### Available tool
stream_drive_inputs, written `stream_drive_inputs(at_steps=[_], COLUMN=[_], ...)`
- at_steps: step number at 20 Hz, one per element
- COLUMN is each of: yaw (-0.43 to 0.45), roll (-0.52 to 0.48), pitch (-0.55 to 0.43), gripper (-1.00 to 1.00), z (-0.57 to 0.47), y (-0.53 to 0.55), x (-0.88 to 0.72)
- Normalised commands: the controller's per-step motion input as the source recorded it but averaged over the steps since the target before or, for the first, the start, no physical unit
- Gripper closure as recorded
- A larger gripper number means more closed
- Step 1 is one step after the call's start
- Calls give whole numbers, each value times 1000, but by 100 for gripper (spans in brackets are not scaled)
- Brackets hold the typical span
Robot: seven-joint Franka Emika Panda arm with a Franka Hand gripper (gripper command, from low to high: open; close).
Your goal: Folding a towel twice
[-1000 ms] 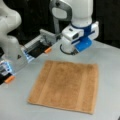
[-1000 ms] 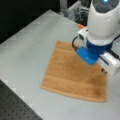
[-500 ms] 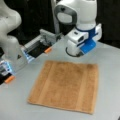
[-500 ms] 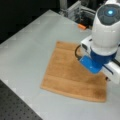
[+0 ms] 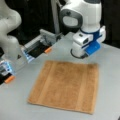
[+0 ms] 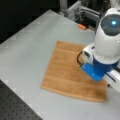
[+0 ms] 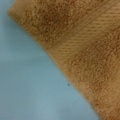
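Note:
The orange-brown towel point(image 5: 66, 86) lies flat and unfolded on the grey table in both front views point(image 6: 66, 71), a paler band near each side edge. My gripper point(image 5: 80, 51) hangs on the white and blue wrist above the towel's far right corner, and its fingers are hidden behind the hand. In a front view the arm point(image 6: 105, 50) covers the towel's right part. The wrist view looks straight down on one towel corner point(image 7: 85, 50), a ribbed band and bare table point(image 7: 30, 82); no fingers show there.
A second white arm point(image 5: 10, 32) stands at a front view's left, beside a metal rail fixture point(image 5: 40, 46) with orange tabs point(image 5: 48, 50). An orange tab point(image 6: 82, 26) also lies past the towel's far edge. A black perforated board point(image 6: 15, 105) borders the table.
The arm has shifted a little toward the towel's right corner and lower over it. The towel has not moved.

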Motion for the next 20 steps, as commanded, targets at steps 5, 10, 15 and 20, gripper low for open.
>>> stream_drive_inputs(at_steps=[5, 10, 15, 20], yaw=[-59, -57, -51, -1], roll=[-266, -283, -307, -344], pitch=[50, 58, 46, 19], gripper=[-100, -100, -100, -100], z=[-95, -19, -16, -72], y=[347, 305, 254, 204], x=[386, 356, 330, 305])
